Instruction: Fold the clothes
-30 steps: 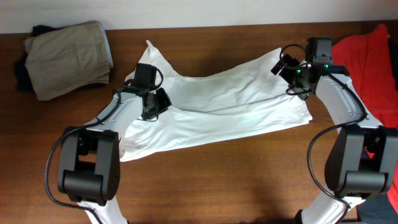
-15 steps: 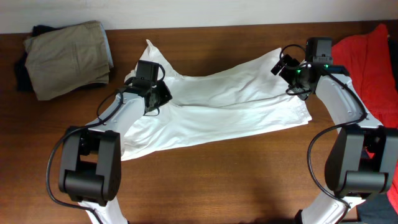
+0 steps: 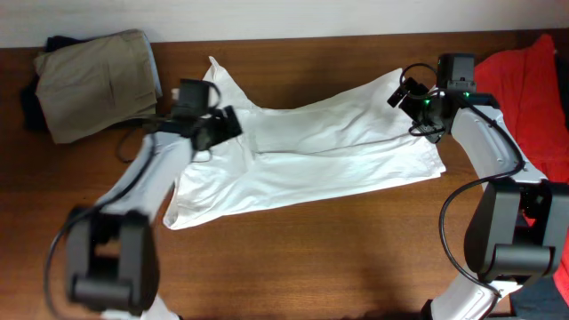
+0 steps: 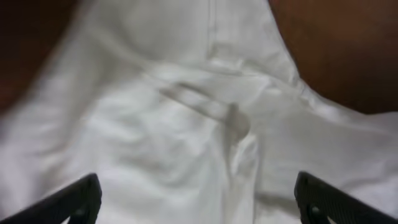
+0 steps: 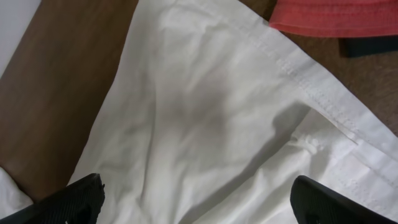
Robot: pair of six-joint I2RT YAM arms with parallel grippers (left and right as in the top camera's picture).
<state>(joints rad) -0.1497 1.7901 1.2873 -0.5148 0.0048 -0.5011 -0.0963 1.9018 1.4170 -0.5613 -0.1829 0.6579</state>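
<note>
Left gripper (image 3: 213, 132) sits higher and farther left than a second ago, and its arm has swung out to the left, smeared by motion blur in the overhead view. Its jaws looked nearly together on the cloth then and now stand wide apart. Right gripper (image 3: 411, 92) has not shifted

White shirt (image 3: 329, 147): spread over the middle of the wooden table (image 3: 356, 267), long side running left to right, rumpled, with a raised ridge of fabric along its length. One pointed corner reaches toward the table's back edge at the left end

Left wrist view: gripper (image 4: 199, 202) over the shirt (image 4: 155, 143), both fingers (image 4: 78, 199) showing only at the bottom corners, nothing pinched between them. A grey crease (image 4: 211, 109) crosses the cloth just ahead. Whether the fingertips touch the fabric, cannot tell

Right wrist view: gripper (image 5: 199, 199) hangs over the shirt's right end, fingers (image 5: 78, 196) spread, holding nothing. A stitched hem (image 5: 311, 81) runs diagonally, with a small white knot of thread (image 5: 305, 143) below it. Bare table shows at the left

Other clothes: khaki garment (image 3: 98, 80) folded at the back left corner, a dark garment (image 3: 31, 107) showing from under its left side. Red garment (image 3: 529, 76) lies at the right edge, just beyond the right gripper; in the right wrist view its edge (image 5: 336, 12) lies near the shirt's corner with something dark (image 5: 373, 45) beside it
</note>
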